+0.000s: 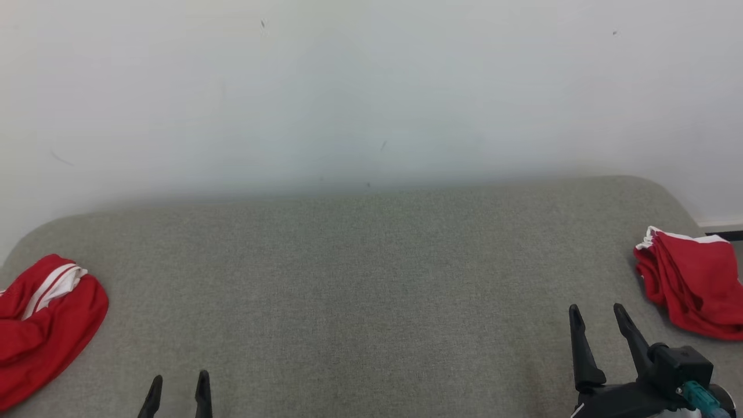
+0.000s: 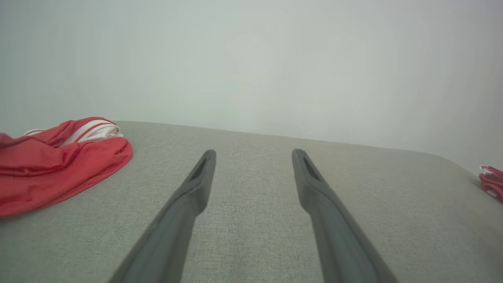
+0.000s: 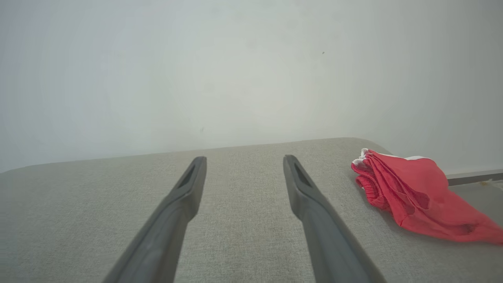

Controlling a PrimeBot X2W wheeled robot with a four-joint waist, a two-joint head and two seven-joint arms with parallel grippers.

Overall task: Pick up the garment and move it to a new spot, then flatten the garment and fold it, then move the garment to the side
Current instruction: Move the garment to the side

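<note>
Two red garments with white trim lie on the grey fabric surface (image 1: 360, 278). One garment (image 1: 43, 322) is crumpled at the far left edge, also seen in the left wrist view (image 2: 55, 161). The other garment (image 1: 691, 278) lies bunched at the far right edge, also in the right wrist view (image 3: 412, 192) and small in the left wrist view (image 2: 491, 181). My left gripper (image 1: 179, 380) is open at the bottom left, empty (image 2: 253, 151). My right gripper (image 1: 597, 310) is open at the bottom right, empty (image 3: 243, 159), left of the right garment.
A pale wall (image 1: 371, 87) rises right behind the surface. The surface has rounded back corners. A dark baseboard strip (image 1: 722, 235) shows behind the right garment.
</note>
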